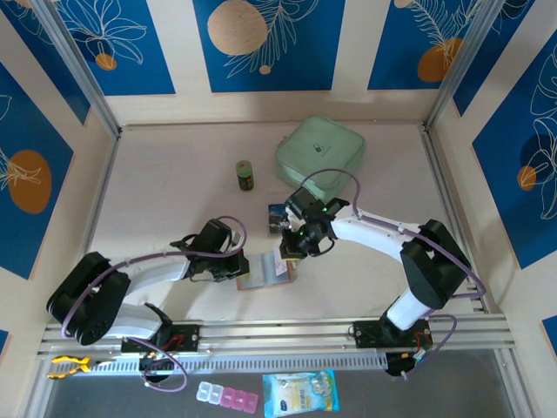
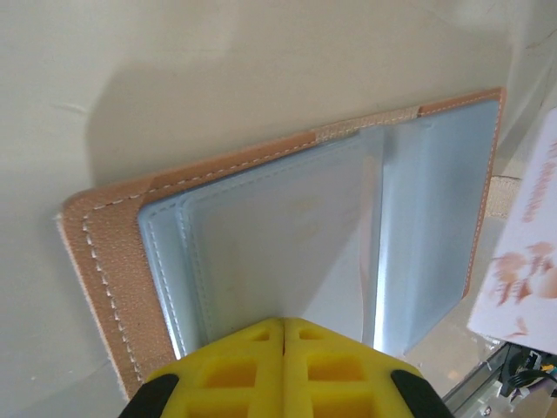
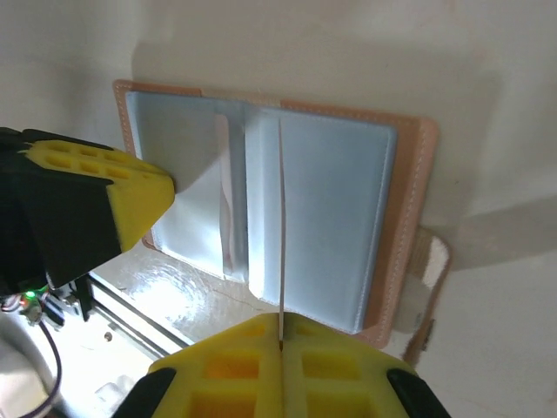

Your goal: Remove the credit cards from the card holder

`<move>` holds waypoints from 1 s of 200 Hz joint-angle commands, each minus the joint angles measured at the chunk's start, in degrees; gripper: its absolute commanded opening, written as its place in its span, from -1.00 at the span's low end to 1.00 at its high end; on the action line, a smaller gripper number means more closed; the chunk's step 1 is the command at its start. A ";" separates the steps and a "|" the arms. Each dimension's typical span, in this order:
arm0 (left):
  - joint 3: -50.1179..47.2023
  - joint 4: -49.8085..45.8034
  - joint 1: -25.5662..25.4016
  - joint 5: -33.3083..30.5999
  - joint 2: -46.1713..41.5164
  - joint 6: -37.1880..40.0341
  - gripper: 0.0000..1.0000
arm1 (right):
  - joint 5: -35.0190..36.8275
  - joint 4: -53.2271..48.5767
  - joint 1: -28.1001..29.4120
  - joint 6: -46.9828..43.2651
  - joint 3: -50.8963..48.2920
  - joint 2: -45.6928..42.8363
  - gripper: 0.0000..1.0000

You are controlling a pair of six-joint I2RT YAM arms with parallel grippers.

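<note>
Presently our left end effector (image 2: 283,326) is clenched against the open wallet (image 2: 104,252) on the counter (image 1: 174,192). Our right end effector (image 3: 281,320) grasps one card (image 3: 281,218) edge-on, apparently mid-extraction. We cannot tell whether other cards remain inside.

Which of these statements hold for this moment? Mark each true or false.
1. The card holder lies open on the table. True.
2. The left gripper is wide open. False: it is shut, its tip at the card holder's see-through pocket.
3. The right gripper is shut on a thin card seen edge-on. True.
4. The green bottle lies on the card holder. False: it sits on the table apart from it, beside the mint-green case.
</note>
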 commanded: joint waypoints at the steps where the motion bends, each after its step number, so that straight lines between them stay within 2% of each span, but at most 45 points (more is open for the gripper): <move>1: 1.04 -2.74 -0.36 -1.53 0.96 1.84 -0.95 | 3.12 -6.72 -1.08 -8.99 2.94 -2.24 -0.88; 32: 1.54 -2.38 -0.31 -1.39 1.65 2.17 -0.94 | 6.98 -11.04 -2.87 -22.01 5.63 -2.28 -0.90; 68: 2.40 -3.41 -0.35 -1.16 0.85 2.06 -0.90 | 7.11 -15.56 -5.78 -37.45 10.05 -0.39 -0.93; 114: 2.27 -3.75 -0.35 -1.52 -1.12 2.18 -0.84 | 16.06 -17.54 -5.53 -59.71 15.37 2.42 -1.00; 161: 2.01 -4.96 -0.36 -3.03 -2.64 1.93 -0.80 | 14.80 -22.41 -7.43 -71.28 26.02 9.59 -1.00; 200: 2.20 -6.68 -0.35 -4.00 -4.46 1.79 -0.77 | 11.77 -24.47 -8.78 -75.85 34.89 15.21 -1.00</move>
